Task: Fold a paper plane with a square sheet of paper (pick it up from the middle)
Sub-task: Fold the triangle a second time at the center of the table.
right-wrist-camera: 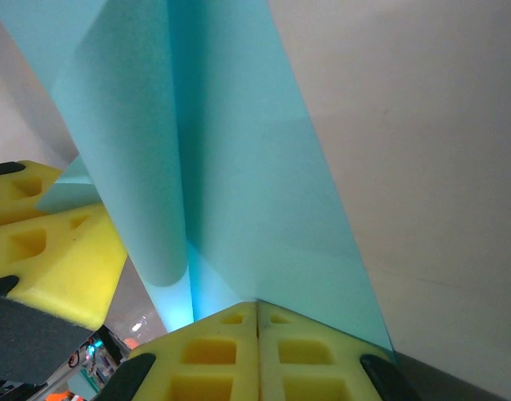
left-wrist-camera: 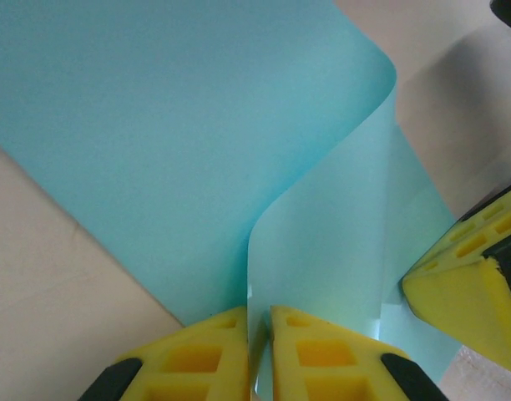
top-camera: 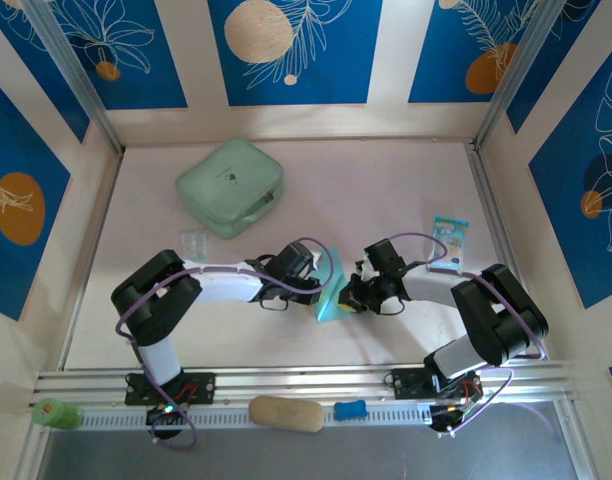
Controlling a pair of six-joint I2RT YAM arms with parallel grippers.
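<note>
The square sheet of paper (top-camera: 335, 296) is light cyan-blue and rests on the table between the two grippers at the table's middle front. It is bent over into a loose, rounded fold (left-wrist-camera: 322, 225), with a curled layer (right-wrist-camera: 147, 167) beside a flat one. My left gripper (top-camera: 321, 290) is slightly open around one edge of the sheet, which runs between its yellow fingertips (left-wrist-camera: 260, 322). My right gripper (top-camera: 352, 295) is shut on the sheet from the other side (right-wrist-camera: 257, 305). Each wrist view catches the other gripper's yellow fingers (left-wrist-camera: 464, 301) close by.
A mint-green rounded case (top-camera: 231, 187) lies at the back left. A small printed packet (top-camera: 449, 243) sits at the right, and a small clear item (top-camera: 194, 243) at the left. On the front rail lie a tan object (top-camera: 286, 413), a blue piece (top-camera: 351, 409) and a green item (top-camera: 54, 413).
</note>
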